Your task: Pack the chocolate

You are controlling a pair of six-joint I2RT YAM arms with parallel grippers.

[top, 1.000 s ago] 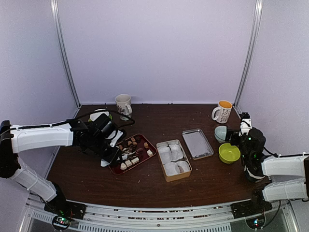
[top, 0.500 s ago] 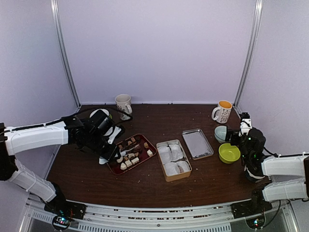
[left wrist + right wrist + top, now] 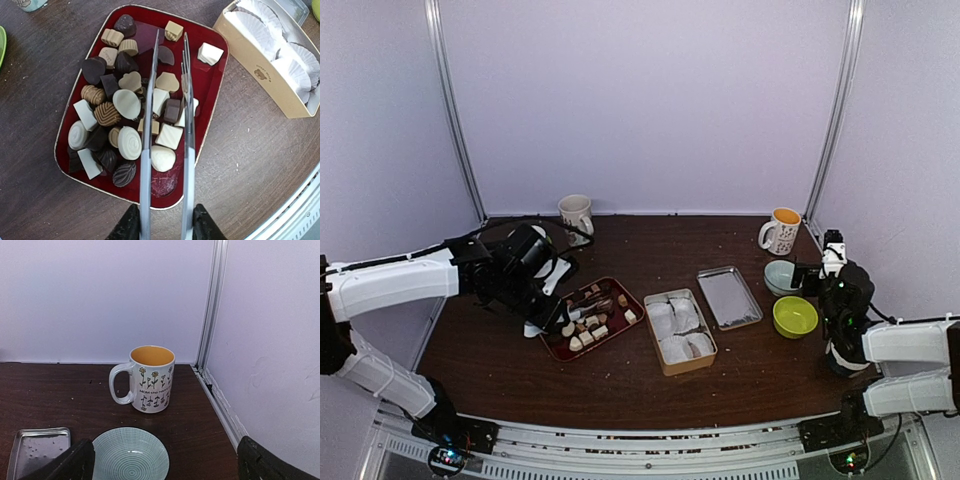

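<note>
Many small white, tan and brown chocolates [image 3: 126,103] lie in a red tray [image 3: 150,40], left of centre in the top view [image 3: 560,350]. My left gripper [image 3: 165,226] is shut on silver tongs [image 3: 146,150]. The tong arms stand apart above the tray, their tips near its far end, with no piece gripped between them. A tan box [image 3: 265,75] lined with white paper cups sits to the tray's right [image 3: 679,330]. My right gripper [image 3: 165,465] is open and empty, at the far right of the table [image 3: 810,278].
A metal lid [image 3: 729,296] lies right of the box. A teal bowl [image 3: 130,457], a green bowl [image 3: 794,316] and a flowered mug [image 3: 150,377] stand by the right gripper. Another mug [image 3: 576,214] stands at the back left.
My left arm has risen a little, still holding the tongs, whose tips hang over the tray. The right gripper has turned slightly.
</note>
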